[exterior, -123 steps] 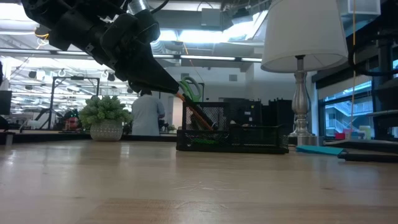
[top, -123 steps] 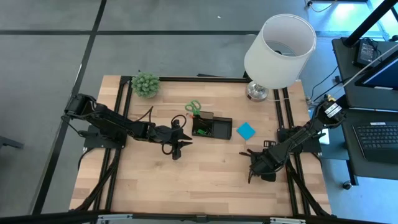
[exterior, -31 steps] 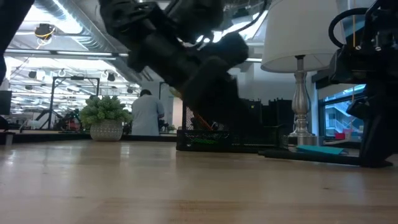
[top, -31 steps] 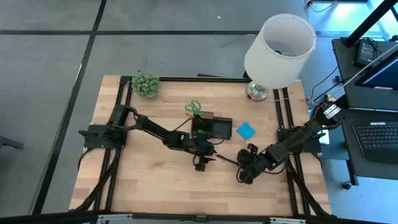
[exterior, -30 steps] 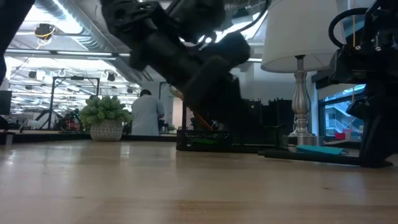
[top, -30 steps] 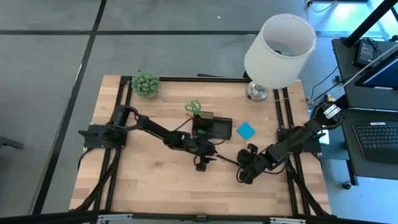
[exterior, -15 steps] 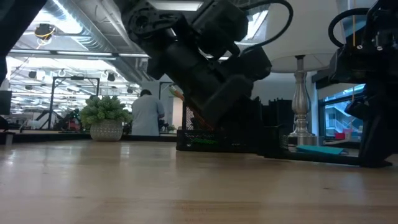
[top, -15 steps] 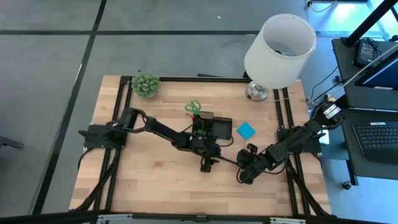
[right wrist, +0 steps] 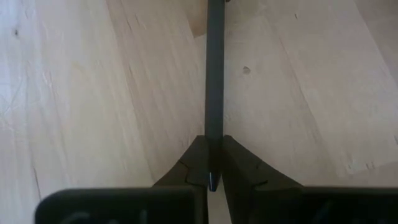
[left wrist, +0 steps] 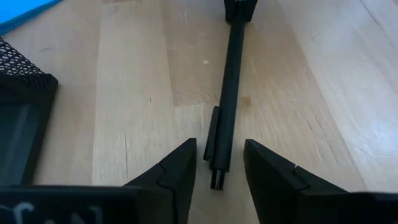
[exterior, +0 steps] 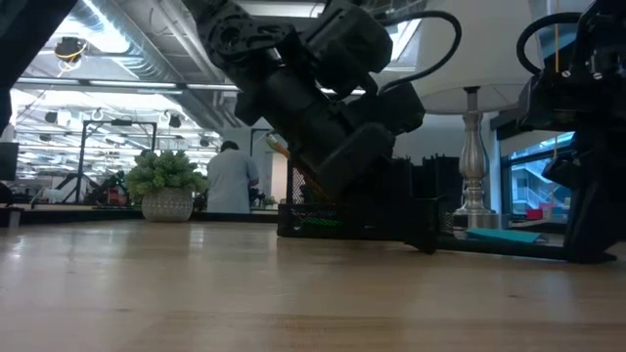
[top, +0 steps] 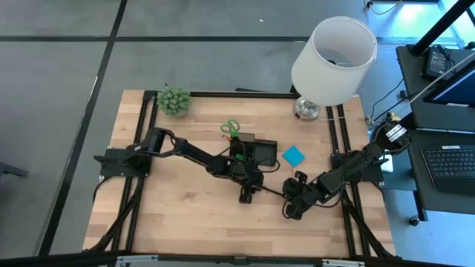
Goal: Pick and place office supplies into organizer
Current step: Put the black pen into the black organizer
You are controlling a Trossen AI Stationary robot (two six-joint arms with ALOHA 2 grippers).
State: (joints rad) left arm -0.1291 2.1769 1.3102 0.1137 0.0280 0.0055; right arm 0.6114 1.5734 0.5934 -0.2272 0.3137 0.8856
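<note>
A black pen [top: 271,192] lies stretched between my two grippers, low over the wood just in front of the black mesh organizer [top: 253,152]. My right gripper [top: 286,197] is shut on its right end. My left gripper [left wrist: 219,152] is open, one finger on either side of the pen's clip end [left wrist: 216,163], with a gap showing on both sides. Green-handled scissors [top: 231,128] stick up out of the organizer's far end. A blue sticky-note pad [top: 294,156] lies flat on the table to the organizer's right. My right gripper pinches the pen's right end [right wrist: 213,127] between its two fingers, and the tip pokes back a little between them. The fingers come from the table's right side and lie along the pen. The pen points toward the left gripper, low over the wood; I cannot tell whether it touches the table.
A white-shaded lamp [top: 334,52] stands at the far right of the table and a small potted plant [top: 174,101] at the far left. Black frame rails [top: 148,119] run along the table's sides. Bare wood lies in front of both grippers.
My left gripper has gone toward the table's right edge and down, until its fingers straddle the pen's clip end. My right gripper has moved toward the middle of the table and closed on the pen.
</note>
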